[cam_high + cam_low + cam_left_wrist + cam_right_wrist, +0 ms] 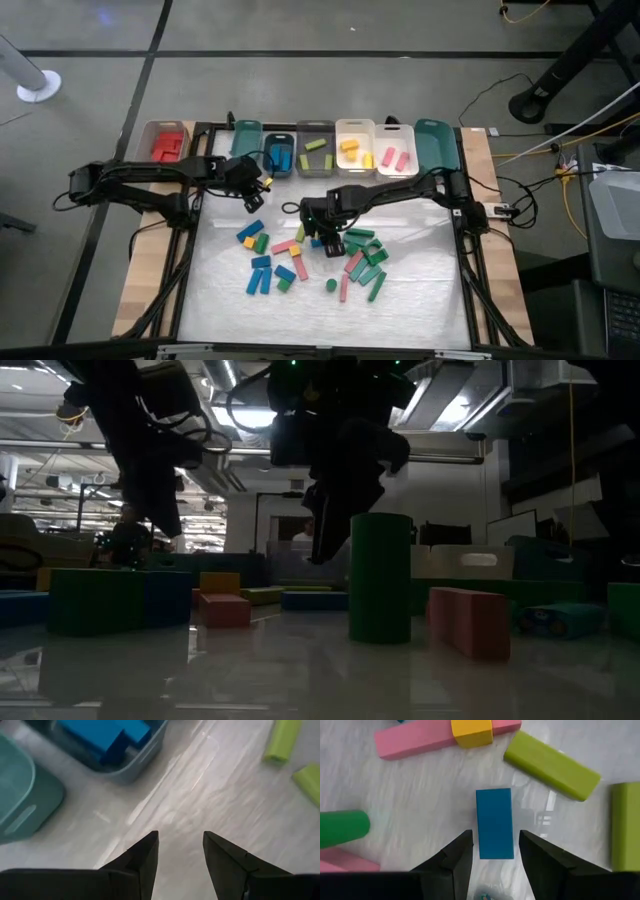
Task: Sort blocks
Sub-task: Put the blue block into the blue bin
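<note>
blocks [300, 262]: mixed colours, scattered flat mid-table | others sorted by colour in rear bins

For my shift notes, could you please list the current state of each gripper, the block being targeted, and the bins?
left gripper: open, empty, near the blue bin.
right gripper: open, hovering above the blue block, not closed on it.
blue block: lying flat on the table.
blue bin: holds blue blocks.
red bin: holds red blocks.
green cylinder: standing upright.
</note>
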Robot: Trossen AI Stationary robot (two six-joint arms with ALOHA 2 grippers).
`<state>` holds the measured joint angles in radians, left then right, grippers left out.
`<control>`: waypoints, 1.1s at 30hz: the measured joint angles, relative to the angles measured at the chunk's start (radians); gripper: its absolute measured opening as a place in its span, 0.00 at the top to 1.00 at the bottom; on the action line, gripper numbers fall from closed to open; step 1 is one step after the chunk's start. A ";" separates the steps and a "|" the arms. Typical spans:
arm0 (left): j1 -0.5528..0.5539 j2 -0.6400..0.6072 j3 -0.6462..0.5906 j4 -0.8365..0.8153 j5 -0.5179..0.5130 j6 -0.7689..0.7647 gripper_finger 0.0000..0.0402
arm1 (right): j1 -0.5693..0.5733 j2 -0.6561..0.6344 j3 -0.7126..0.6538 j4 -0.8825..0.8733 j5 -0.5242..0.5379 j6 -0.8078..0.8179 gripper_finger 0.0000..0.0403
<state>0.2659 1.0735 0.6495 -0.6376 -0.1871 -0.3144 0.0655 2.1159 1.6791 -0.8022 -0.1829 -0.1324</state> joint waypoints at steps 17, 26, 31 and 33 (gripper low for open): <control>-0.086 0.000 0.000 0.078 0.000 0.008 0.64 | 0.019 0.098 0.000 0.038 0.067 -0.003 0.59; -0.097 -0.001 0.000 0.073 0.000 0.008 0.64 | 0.021 0.116 0.004 0.041 0.116 0.022 0.63; -0.106 -0.048 0.000 0.031 0.001 0.012 0.64 | 0.020 0.121 0.050 0.002 0.131 0.013 0.69; -0.117 -0.083 0.000 -0.004 0.002 -0.021 0.64 | 0.020 0.126 0.089 -0.016 0.175 -0.027 0.69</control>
<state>0.1487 0.9900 0.6495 -0.6413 -0.1856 -0.3354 0.0851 2.2414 1.7683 -0.8179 -0.0075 -0.1594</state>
